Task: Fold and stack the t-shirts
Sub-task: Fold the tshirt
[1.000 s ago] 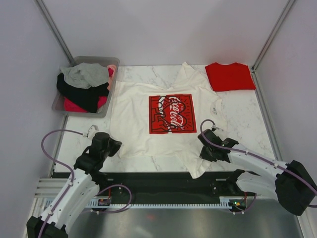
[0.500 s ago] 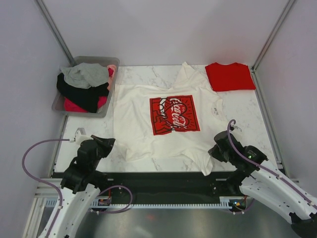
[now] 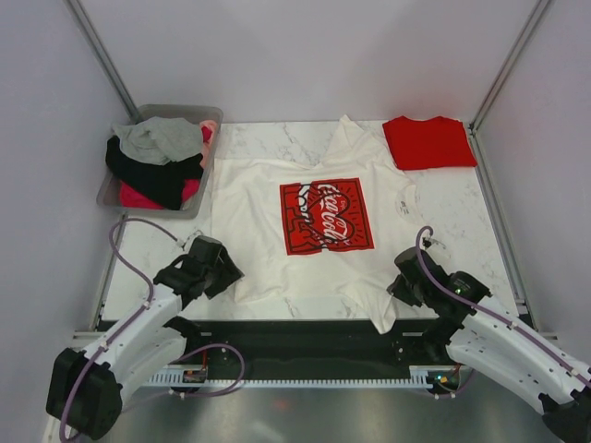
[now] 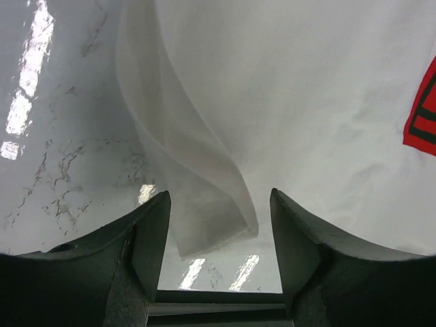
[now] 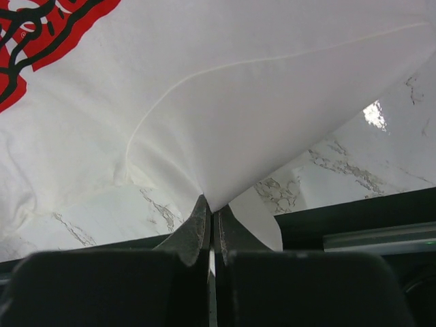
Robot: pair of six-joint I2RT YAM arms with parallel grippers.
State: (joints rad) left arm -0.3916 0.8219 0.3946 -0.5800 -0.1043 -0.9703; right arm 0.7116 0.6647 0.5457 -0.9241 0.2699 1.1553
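The cream-white t-shirt (image 3: 249,208) with its red chest print (image 3: 328,215) lies spread face up on the marble table. The red t-shirt (image 3: 428,142) lies folded at the back right. My left gripper (image 3: 224,274) is open at the white shirt's near left hem. In the left wrist view a curled hem corner (image 4: 211,218) lies loose between the spread fingers of the left gripper (image 4: 219,195). My right gripper (image 3: 399,286) is shut on the white shirt's near shoulder, by the sleeve. The right wrist view shows the right gripper (image 5: 211,212) pinching the white cloth (image 5: 272,102), which stretches away from it.
A grey bin (image 3: 175,109) at the back left holds grey, black and pink clothes. The table's black near edge (image 3: 305,332) runs just in front of both grippers. Metal frame posts stand at the back corners.
Both grippers were first shut at the shirt's near side. The left gripper then opened, let go of the left hem corner and moved down beside it. The right stays shut on the near shoulder.
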